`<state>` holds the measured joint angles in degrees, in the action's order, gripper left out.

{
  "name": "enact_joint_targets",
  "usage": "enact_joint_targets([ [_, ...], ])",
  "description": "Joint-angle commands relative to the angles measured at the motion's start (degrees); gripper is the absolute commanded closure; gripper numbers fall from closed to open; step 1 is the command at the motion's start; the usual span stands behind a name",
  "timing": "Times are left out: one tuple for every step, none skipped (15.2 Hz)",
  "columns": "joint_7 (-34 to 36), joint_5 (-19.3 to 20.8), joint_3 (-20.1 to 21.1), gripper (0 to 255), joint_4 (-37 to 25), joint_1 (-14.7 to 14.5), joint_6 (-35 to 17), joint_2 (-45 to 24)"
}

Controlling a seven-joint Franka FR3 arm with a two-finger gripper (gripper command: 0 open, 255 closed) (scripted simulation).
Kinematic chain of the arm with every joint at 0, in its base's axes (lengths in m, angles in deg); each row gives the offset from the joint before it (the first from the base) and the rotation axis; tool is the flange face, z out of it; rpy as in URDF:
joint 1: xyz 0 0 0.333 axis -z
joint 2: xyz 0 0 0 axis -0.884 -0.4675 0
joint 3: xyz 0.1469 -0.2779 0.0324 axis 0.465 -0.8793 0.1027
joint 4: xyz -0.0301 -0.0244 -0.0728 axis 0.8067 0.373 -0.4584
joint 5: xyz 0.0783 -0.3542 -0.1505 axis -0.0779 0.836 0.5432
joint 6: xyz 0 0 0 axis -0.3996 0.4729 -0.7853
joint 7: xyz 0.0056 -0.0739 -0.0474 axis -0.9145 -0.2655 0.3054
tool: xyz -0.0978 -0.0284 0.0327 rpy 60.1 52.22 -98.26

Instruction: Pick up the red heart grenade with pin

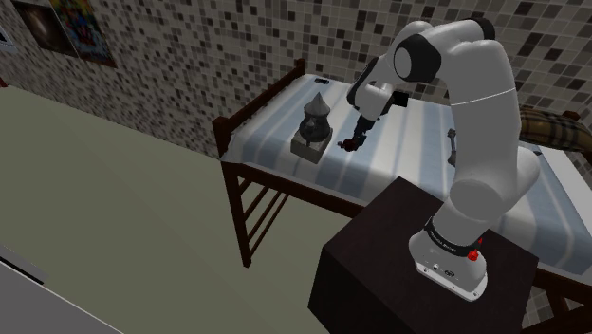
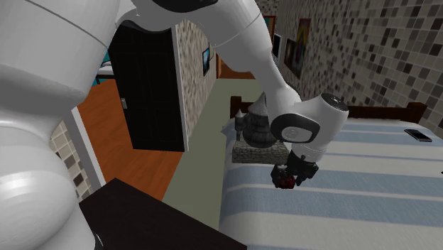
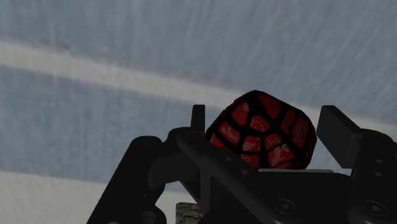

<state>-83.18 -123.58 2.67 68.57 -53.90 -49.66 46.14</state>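
A red heart grenade (image 3: 264, 130) is shown, its rounded body divided by a black grid into small, glossy red segments. Its lower part is hidden, and a pin cannot be made out. It is found over the pale blue-and-white striped cover of the bed (image 1: 408, 152), toward the end at the shoulder view's left. Whether it is rested on the cover or raised just above it cannot be told.

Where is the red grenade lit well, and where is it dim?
Wrist view: the red grenade reads bright red against the pale bed cover. Shoulder view: dim, it is a dark speck at the gripper. Second exterior view: dark red, in shade.
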Motion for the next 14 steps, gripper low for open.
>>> enact_joint_targets([
  [0.01,-0.01,0.04,255,0.01,0.0,-0.04,-0.13],
  [-0.04,0.01,0.0,255,0.08,0.01,-0.02,-0.05],
  [0.33,0.46,-0.36,255,0.32,-0.25,0.33,0.6],
  [0.7,0.93,-0.72,255,0.54,-0.52,0.7,1.25],
  [1.08,1.39,-1.07,255,0.75,-0.78,1.06,1.9],
  [1.46,1.87,-1.43,255,0.95,-1.04,1.43,2.54],
  [1.85,2.35,-1.78,255,1.14,-1.3,1.8,3.18],
  [2.24,2.83,-2.13,255,1.31,-1.55,2.18,3.81],
  [2.63,3.32,-2.49,255,1.48,-1.81,2.56,4.44],
  [3.03,3.81,-2.83,255,1.63,-2.06,2.95,5.07],
  [3.43,4.31,-3.18,255,1.77,-2.32,3.34,5.69],
  [3.83,4.81,-3.52,255,1.89,-2.56,3.73,6.31],
  [4.24,5.32,-3.87,255,2.01,-2.81,4.13,6.93],
  [4.65,5.82,-4.2,255,2.11,-3.06,4.53,7.54],
])
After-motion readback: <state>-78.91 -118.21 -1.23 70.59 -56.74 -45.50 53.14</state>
